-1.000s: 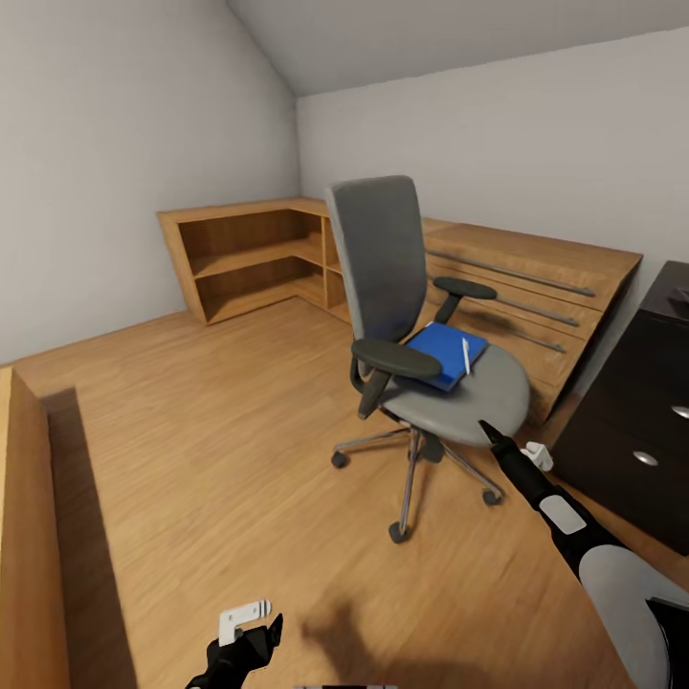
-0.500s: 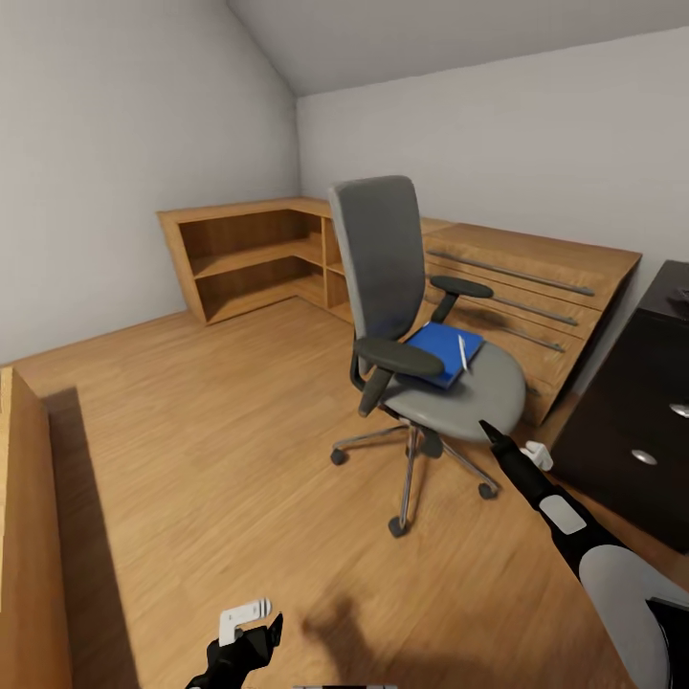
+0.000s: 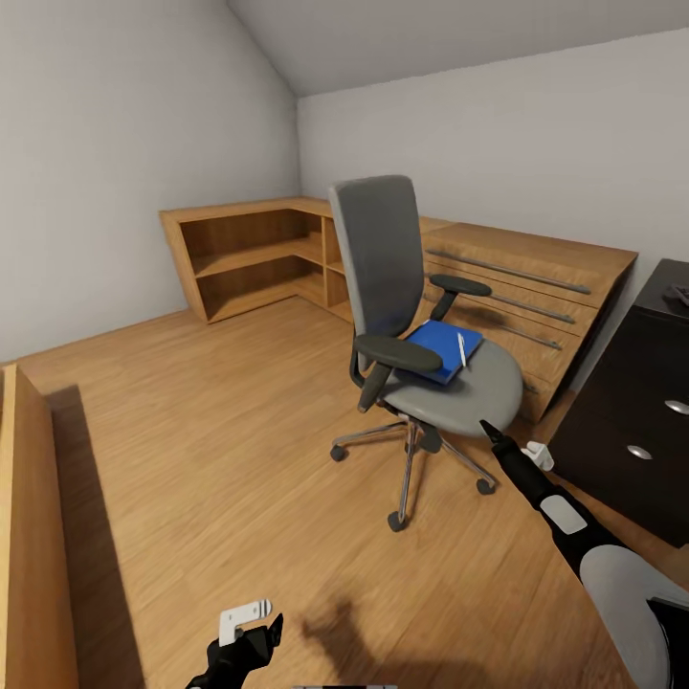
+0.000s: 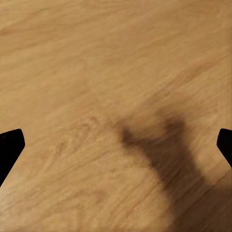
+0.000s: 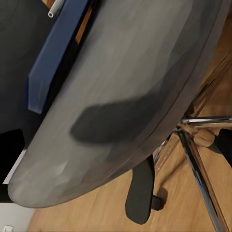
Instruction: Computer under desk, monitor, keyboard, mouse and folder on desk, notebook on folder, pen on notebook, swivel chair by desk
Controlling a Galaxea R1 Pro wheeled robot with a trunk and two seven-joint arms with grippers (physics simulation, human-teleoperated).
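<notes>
Matt wood floor (image 3: 220, 450); chrome chair base (image 3: 407, 459)

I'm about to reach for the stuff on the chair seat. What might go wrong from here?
The right pincer is at the seat's front edge; a push might roll the chair on its casters. The pen lies loose on the folder, so tilting the folder may drop it.

Swivel chair (image 3: 411, 344): grey upholstered seat and tall back, black armrests, chrome star base on casters, upright on wooden floor, apart from desk. Folder (image 3: 440, 352): bright blue, flat, lies on chair seat between armrests. Pen (image 3: 462, 349): thin, white, lies on top of folder. Desk (image 3: 627, 421): black, drawer front with round silver knobs, at right edge of head view, beside chair.
</notes>
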